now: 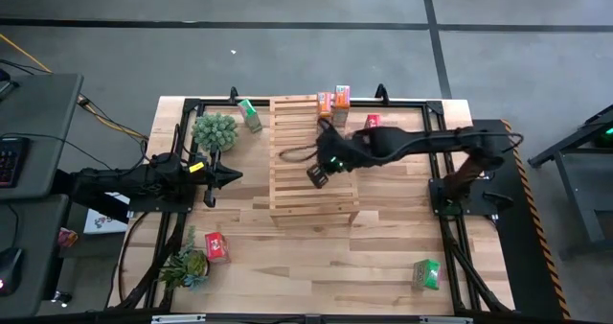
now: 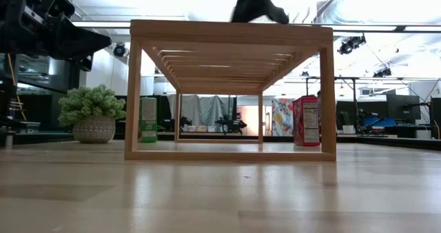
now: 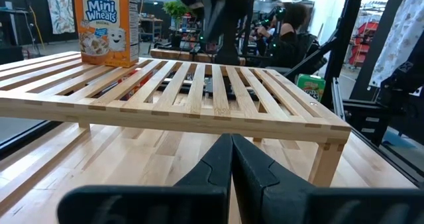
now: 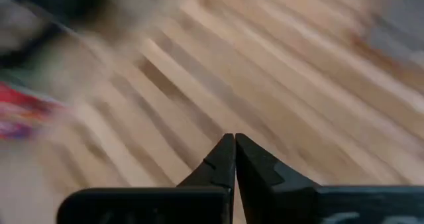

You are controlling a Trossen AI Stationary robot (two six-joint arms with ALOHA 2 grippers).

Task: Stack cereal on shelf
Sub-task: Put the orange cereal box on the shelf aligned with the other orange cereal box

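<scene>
Clenched, empty right end effector [image 1: 317, 176] above shelf [image 1: 297, 161], potted plant [image 1: 214, 130] beside.

Two potted plants stood on my surface [image 1: 306, 266], a butcher-block top in a black frame. One plant [image 1: 214, 130], bushy and pale green in a speckled round pot, sat near the far left corner; from table height it showed left of the wooden frame. The other plant [image 1: 184, 264], thinner and leafier, sat near the near left corner. Beyond the left edge stood a grey desk [image 1: 38, 123] with a keyboard [image 1: 8, 161] on it. The floor [image 1: 287, 36] around was grey concrete crossed by dark lines. Across the room a person [image 3: 288, 35] sat among monitors.
</scene>
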